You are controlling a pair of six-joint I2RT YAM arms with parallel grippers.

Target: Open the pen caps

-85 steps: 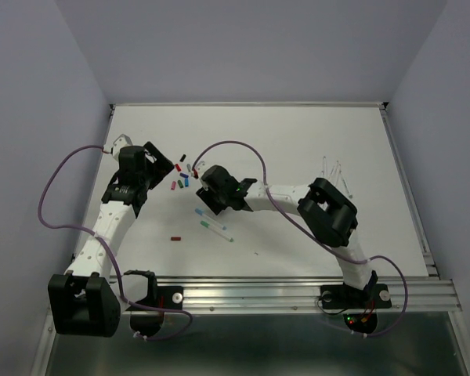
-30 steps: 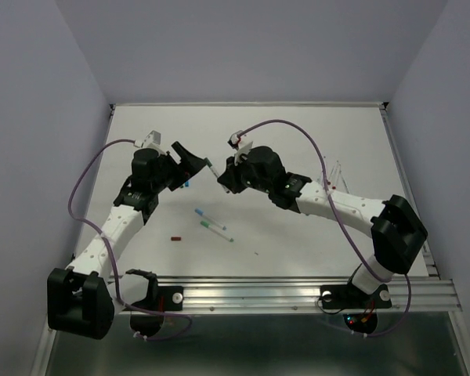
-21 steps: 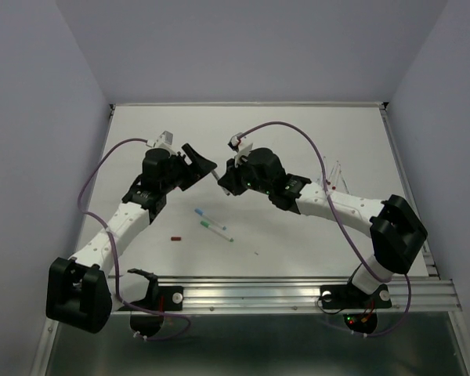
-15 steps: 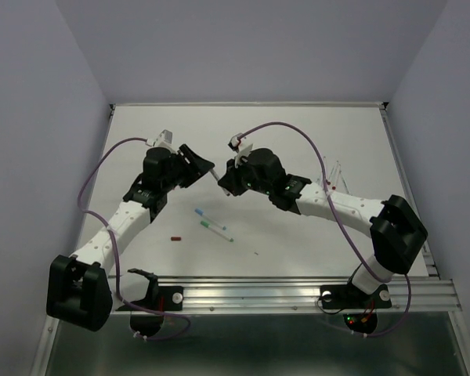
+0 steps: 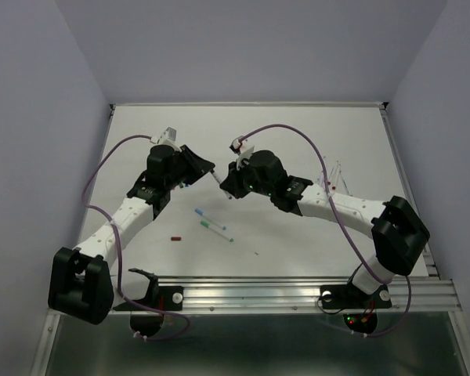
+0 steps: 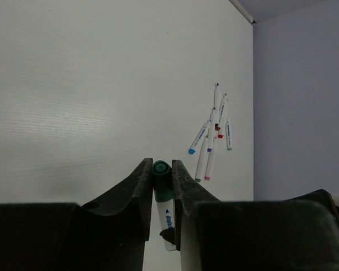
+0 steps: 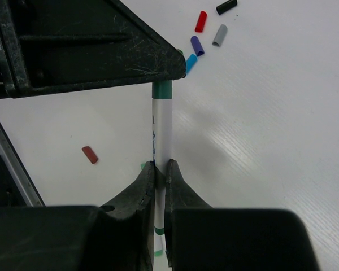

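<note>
Green cap (image 6: 161, 183) in L gripper (image 6: 161, 167), barrel (image 7: 160, 135) print illegible

Loose pens (image 6: 214, 121) on white table (image 5: 298, 141)

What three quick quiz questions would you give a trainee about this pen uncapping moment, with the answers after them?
1. True or false: the left gripper is closed on the green cap at the pen's end.
2. What does the right gripper hold? A: the white pen barrel. B: a loose red cap. C: nothing.
3. In the right wrist view, what colour is the loose cap lying alone on the table to the left of the barrel?

Key: 1 true; 2 A; 3 dark red.
</note>
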